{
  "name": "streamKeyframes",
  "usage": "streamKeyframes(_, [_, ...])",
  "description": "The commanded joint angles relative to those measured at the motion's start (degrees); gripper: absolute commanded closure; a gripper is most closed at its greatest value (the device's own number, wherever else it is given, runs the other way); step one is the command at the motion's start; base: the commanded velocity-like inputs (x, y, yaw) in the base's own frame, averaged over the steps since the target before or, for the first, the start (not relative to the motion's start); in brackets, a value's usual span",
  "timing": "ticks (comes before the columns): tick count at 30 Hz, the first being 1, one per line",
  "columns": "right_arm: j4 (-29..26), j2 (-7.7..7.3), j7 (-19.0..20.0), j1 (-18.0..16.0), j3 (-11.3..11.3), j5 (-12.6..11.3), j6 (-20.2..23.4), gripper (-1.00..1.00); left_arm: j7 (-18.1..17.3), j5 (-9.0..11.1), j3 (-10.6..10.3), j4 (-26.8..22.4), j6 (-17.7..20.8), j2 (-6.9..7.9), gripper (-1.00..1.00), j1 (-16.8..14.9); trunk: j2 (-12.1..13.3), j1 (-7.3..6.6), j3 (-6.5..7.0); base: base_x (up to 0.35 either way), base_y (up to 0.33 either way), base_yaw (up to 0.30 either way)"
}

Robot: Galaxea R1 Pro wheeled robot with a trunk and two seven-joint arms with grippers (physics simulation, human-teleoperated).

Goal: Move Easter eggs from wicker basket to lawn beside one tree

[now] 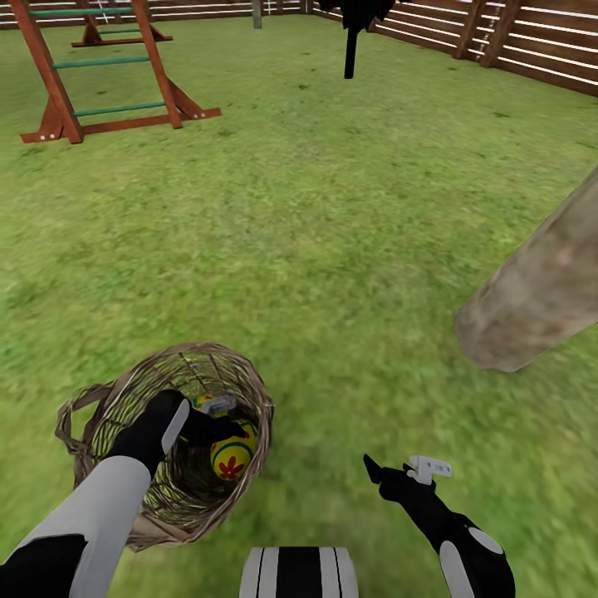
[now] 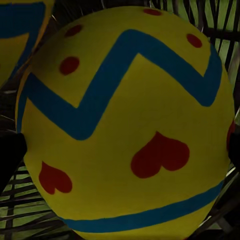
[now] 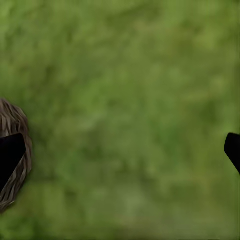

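The wicker basket (image 1: 100, 415) stands on the lawn (image 1: 332, 249) at the near left. My left gripper (image 1: 223, 425) reaches down inside it. In the left wrist view a yellow Easter egg (image 2: 125, 125) with blue zigzag bands and red hearts sits between the open fingers (image 2: 7, 160), close to the camera. Part of a second egg (image 2: 20, 30) lies beside it. From the head camera one egg (image 1: 232, 455) is visible under the hand. My right gripper (image 1: 407, 472) hangs open over bare grass to the right of the basket, empty.
A thick grey-beige tree trunk (image 1: 540, 291) leans in at the right, about a metre from the basket. A thin dark tree (image 1: 351, 41) and the slatted fence (image 1: 515, 41) stand far back. The wooden playset (image 1: 100, 75) is at the far left.
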Motion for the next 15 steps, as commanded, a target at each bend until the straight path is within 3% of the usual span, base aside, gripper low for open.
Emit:
streamKeyframes(1, [-0.06,0.06,0.29,-0.02,-0.17,-0.19,0.36,-1.00,0.25,0.68,0.08,-0.03,0.35,0.00,1.00,-0.01,-0.01,-0.01,-0.04,0.000,0.000,0.000])
streamKeyframes(15, [-0.06,0.06,0.29,-0.02,-0.17,-0.19,0.35,-1.00,0.25,0.60,0.07,-0.03,0.35,0.00,1.00,-0.01,0.04,-0.11,0.85,0.000,0.000,0.000])
